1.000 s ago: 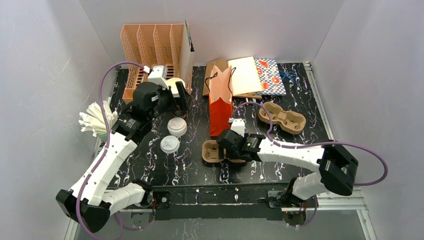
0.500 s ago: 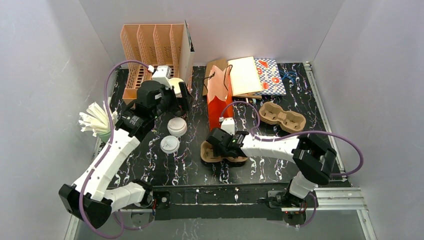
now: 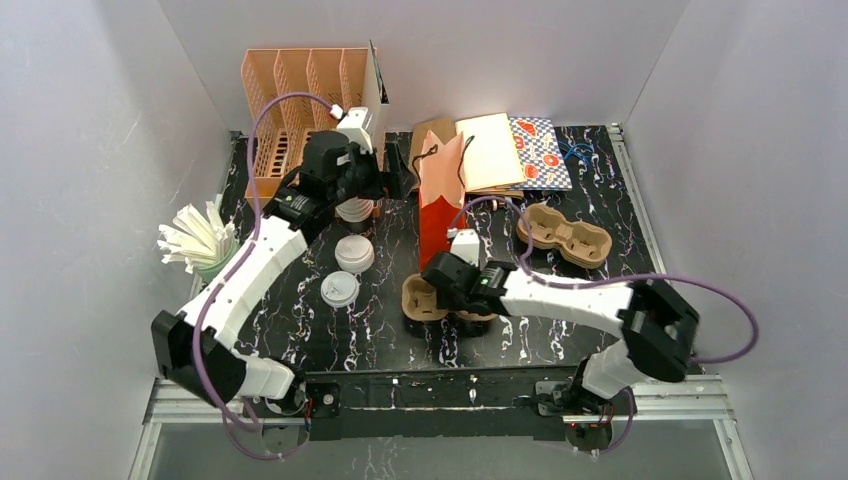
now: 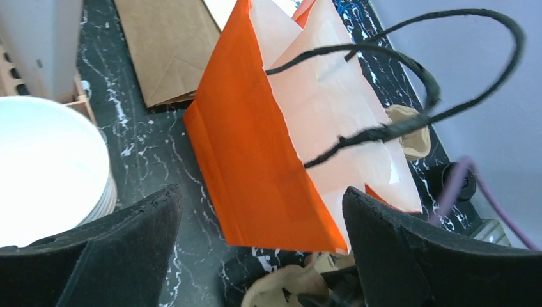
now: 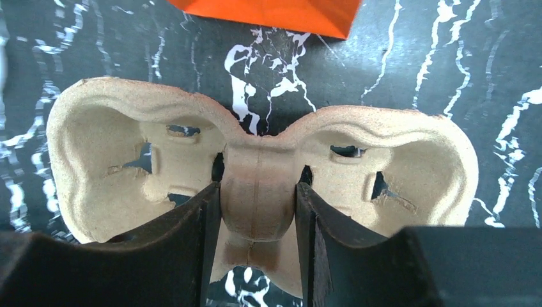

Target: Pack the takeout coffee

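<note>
the right hand (image 5: 257, 201) pinches the middle ridge of the pulp carrier (image 5: 102, 160) just in front of the orange bag (image 3: 440, 215), the left hand (image 4: 259, 208) hangs spread wide beside the bag, and a stack of white cups (image 3: 353, 253) stands to the bag's left.

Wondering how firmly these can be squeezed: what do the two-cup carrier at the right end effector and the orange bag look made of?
The carrier looks like moulded paper pulp: tan, matte, grainy fibrous surface, soft rounded rims. The orange bag seems thin paper, matte outside, paler inside, with sharp fold creases.

Overhead sees all — wrist cams close (sharing bag (image 4: 255, 147), carrier (image 5: 409, 160)).
</note>
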`<state>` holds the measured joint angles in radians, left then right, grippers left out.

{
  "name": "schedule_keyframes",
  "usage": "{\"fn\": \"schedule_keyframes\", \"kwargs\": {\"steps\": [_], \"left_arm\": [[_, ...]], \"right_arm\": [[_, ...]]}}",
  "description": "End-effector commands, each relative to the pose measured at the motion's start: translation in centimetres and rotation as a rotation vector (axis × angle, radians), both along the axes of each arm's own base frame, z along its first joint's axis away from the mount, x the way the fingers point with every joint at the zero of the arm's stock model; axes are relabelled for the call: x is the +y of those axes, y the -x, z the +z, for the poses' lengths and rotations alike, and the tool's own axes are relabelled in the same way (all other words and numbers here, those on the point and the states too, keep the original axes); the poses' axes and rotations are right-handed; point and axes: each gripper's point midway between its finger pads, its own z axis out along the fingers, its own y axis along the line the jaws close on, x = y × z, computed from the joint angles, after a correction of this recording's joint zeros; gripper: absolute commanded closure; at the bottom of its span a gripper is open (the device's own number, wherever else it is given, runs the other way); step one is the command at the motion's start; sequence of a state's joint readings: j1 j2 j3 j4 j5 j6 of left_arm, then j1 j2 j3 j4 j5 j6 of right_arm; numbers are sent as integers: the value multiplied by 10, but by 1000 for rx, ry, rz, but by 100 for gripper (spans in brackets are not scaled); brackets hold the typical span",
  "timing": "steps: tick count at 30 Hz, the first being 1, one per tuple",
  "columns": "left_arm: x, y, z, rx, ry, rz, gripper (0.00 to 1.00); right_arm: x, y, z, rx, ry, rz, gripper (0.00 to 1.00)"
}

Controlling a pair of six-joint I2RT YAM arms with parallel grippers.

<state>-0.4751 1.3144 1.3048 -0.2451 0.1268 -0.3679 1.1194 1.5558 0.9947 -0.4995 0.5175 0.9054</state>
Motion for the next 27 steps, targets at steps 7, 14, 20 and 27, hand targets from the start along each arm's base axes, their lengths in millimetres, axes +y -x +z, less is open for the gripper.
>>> {"fn": "schedule_keyframes", "kwargs": {"steps": [7,14,20,27], "left_arm": [[-46,-27,0,46,102,-84,13],[-62,-38,-13,36,32,-39,42],[-63,-43,-21,29,-139,-4,85],[-60,-13,1,31,-147,-105,100]], "right_arm": [[-37,15,79,-135,-187,49,50],[-67,18,153,-329,-304,122,50],[-95,17,235,-491,-342,151,51],[-70,30,325,-604,-448,370,53]]}}
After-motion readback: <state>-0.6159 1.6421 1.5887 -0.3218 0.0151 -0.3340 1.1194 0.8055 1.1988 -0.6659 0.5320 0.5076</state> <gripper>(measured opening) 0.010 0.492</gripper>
